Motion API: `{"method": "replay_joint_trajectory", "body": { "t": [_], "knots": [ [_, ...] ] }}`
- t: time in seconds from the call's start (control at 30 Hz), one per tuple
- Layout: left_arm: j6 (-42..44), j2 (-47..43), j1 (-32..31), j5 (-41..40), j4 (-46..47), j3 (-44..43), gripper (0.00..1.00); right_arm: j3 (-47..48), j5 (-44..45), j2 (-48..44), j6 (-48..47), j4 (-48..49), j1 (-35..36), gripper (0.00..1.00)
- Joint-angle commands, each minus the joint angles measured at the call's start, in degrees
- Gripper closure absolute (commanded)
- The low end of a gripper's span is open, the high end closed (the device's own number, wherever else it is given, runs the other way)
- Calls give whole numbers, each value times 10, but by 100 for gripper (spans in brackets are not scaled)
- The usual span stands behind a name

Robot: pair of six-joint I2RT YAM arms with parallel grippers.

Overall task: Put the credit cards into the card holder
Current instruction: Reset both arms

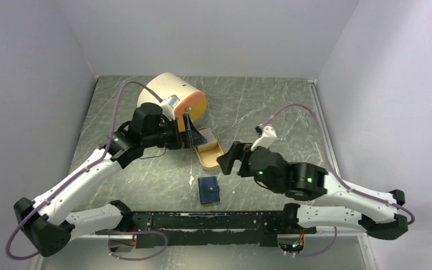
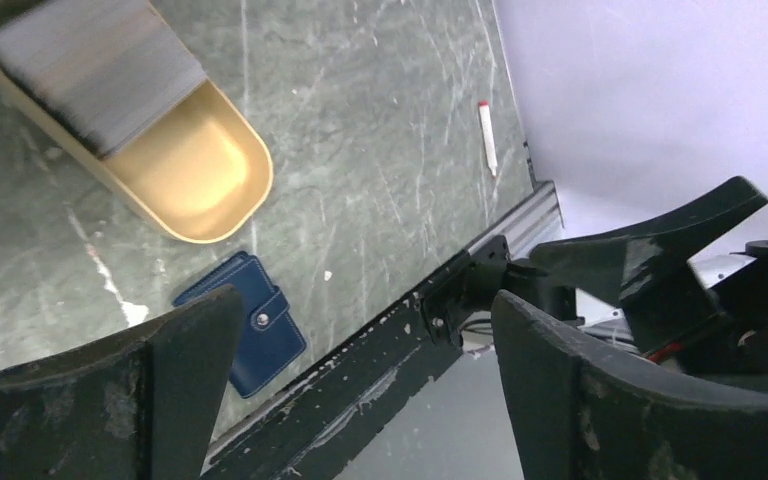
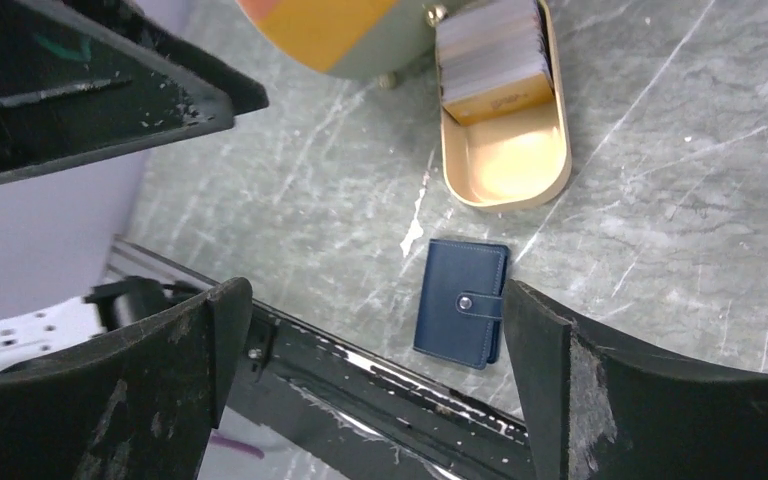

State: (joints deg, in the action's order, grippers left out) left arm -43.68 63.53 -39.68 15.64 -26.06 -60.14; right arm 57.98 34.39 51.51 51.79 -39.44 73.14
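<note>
The left tool [image 2: 365, 305] has its two black fingers spread wide apart with nothing between them, and it hangs above the far end of a tan oval dish [image 1: 210, 156]. The right tool [image 3: 375, 300] is spread just as wide and also holds nothing, poised over the near right side of that dish. A stack of thin whitish-grey credit cards [image 3: 490, 45] stands packed on edge in the dish's far end, beside a big cream cylinder with an orange face [image 1: 169, 93]. The small dark blue card holder [image 3: 462, 315] lies flat and folded shut, tab fastened, on the dark green marbled worktop [image 1: 259, 101], just nearer than the dish and close to the black front rail [image 1: 214, 220].
</note>
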Motion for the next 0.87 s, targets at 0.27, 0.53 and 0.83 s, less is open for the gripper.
{"method": "replay_joint_trajectory", "body": {
  "t": [0.27, 0.53, 0.83],
  "knots": [
    [39, -189, 1, -157, -110, 38, 1, -26, 84, -127, 61, -64, 1, 1],
    [28, -228, 0, -131, -80, 91, 1, -22, 95, -115, 34, -63, 2, 1],
    [33, -211, 1, -121, -82, 84, 1, -33, 87, -116, 21, -39, 1, 1]
  ]
}}
